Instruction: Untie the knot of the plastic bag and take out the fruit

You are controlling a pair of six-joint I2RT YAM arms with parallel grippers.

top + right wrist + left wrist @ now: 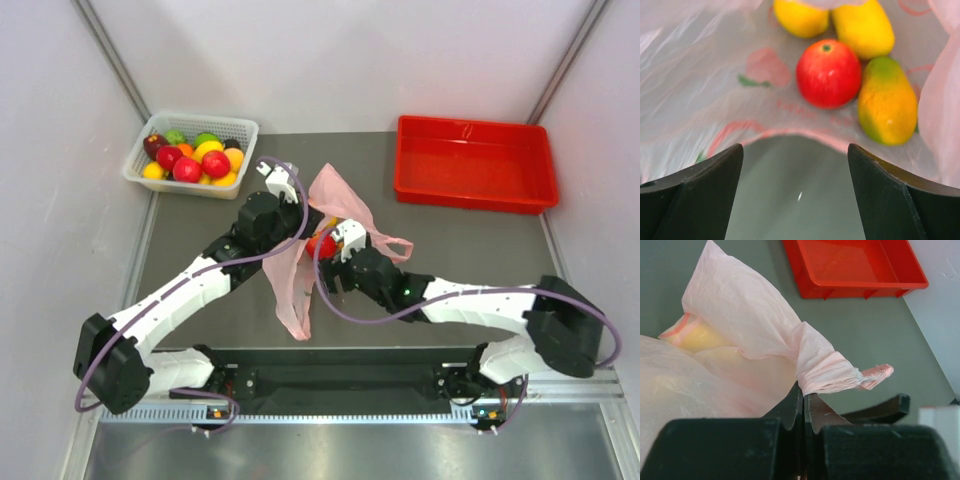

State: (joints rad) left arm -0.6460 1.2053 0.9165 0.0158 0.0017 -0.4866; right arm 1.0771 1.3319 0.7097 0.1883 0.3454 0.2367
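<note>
Left gripper (804,401) pinching limp, slippery bag (740,315) under knot (832,372); right gripper (795,185) spread before hard, light apple (828,73), graspable across middle.

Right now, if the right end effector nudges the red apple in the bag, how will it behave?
The red apple looks round and glossy, so it would probably roll or slip. The wrinkled pink bag film under it likely shifts too. The mango beside it may block rolling that way.
</note>
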